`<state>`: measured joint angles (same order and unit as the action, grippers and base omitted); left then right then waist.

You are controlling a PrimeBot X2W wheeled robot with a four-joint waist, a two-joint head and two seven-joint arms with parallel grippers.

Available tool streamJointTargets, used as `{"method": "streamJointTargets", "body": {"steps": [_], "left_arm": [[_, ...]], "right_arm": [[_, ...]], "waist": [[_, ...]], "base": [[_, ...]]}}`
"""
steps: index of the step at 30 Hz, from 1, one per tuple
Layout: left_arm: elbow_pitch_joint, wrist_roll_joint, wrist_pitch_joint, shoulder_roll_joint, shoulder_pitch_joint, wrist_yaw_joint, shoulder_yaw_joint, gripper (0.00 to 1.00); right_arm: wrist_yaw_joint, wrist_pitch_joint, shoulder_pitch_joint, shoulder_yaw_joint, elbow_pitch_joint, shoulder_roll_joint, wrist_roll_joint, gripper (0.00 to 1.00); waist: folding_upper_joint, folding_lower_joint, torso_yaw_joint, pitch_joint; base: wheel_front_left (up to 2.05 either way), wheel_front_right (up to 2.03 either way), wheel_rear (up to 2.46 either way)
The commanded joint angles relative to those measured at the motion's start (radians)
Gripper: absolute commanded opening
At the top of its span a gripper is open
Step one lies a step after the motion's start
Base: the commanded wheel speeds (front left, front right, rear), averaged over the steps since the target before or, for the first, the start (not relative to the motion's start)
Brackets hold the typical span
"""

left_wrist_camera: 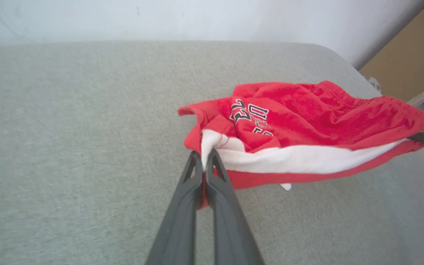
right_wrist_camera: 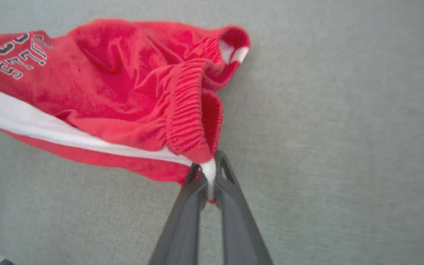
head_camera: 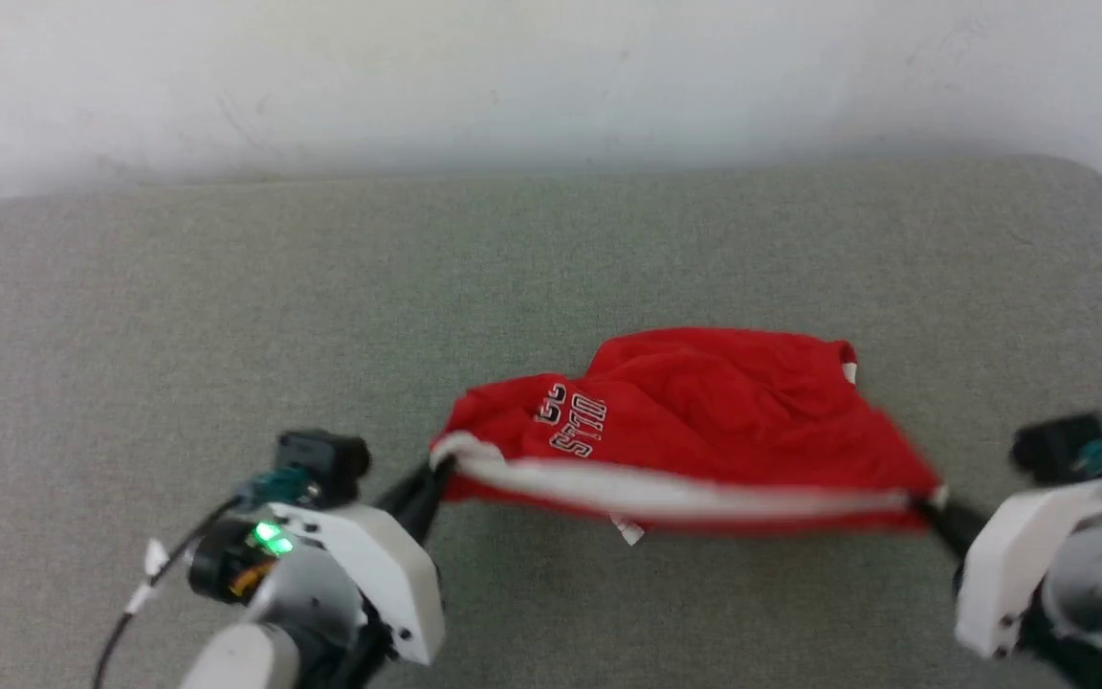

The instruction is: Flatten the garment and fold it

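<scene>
You had the garment (head_camera: pixel 704 411) on the grey-green padded surface (head_camera: pixel 226 316), right of centre and towards the near side. Its near edge, with the white stripe (head_camera: pixel 704 490), was stretched in a line between your two grippers. The rest lay bunched behind that line, red and creased, with the lettering (head_camera: pixel 575 421) towards the left end. A small white tag (head_camera: pixel 629 531) hung below the stripe, and a shadow sat on the surface under that edge.

Edges: the surface's far edge met the white wall (head_camera: pixel 513 77), and the far right corner was rounded. In the left wrist view a brown panel (left_wrist_camera: pixel 407 70) stood past that corner. Bare surface lay to the left of the garment, beyond it up to the wall, and on the near side between the arms.

Your left gripper (head_camera: pixel 438 469) reached in from the lower left, fingers angled up and to the right. It was pinched tight on the left end of the stripe, with cloth squeezed between the fingers.

Your right gripper (head_camera: pixel 929 502) came in from the lower right, fingers angled up and to the left. It was clamped the same way on the right end, just where the ribbed waistband (right_wrist_camera: pixel 188 121) met the stripe. The grippers were well apart, the garment's full width between them.
</scene>
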<state>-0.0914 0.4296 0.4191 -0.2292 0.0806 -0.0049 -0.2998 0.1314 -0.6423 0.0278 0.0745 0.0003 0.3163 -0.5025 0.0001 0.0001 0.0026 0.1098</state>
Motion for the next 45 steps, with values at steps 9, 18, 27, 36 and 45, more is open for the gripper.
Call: {"method": "streamJointTargets", "body": {"steps": [9,18,27,36,45], "left_arm": [[-0.258,-0.040,-0.112,-0.056,0.230,0.015,0.129,0.00],[-0.176,-0.071,-0.172,-0.055,0.629,0.012,0.182,0.00],[0.281,-0.114,-0.324,-0.024,0.984,0.016,0.188,0.00],[0.664,-0.122,-0.532,0.006,1.115,0.010,0.194,0.00],[0.909,-0.061,-0.633,0.074,0.954,-0.020,0.207,0.00]], "right_arm": [[-0.001,0.055,0.201,-0.105,-0.356,0.047,0.110,0.00],[-0.001,-0.010,0.585,-0.072,-0.289,0.075,0.038,0.00],[-0.001,0.161,0.959,0.024,0.043,0.069,0.009,0.00],[-0.001,0.443,1.081,0.120,0.381,-0.020,-0.001,0.00],[-0.001,0.583,0.951,0.263,0.619,-0.069,-0.070,0.00]], "waist": [[-0.0001,-0.0001,-0.020,-0.036],[-0.0001,-0.0001,-0.032,0.088],[-0.0001,-0.0001,-0.053,0.278],[-0.0001,-0.0001,-0.057,0.326],[-0.0001,-0.0001,-0.034,0.310]], "base": [[0.00,0.00,0.00],[0.00,0.00,0.00],[0.00,0.00,0.00],[0.00,0.00,0.00],[0.00,0.00,0.00]]}}
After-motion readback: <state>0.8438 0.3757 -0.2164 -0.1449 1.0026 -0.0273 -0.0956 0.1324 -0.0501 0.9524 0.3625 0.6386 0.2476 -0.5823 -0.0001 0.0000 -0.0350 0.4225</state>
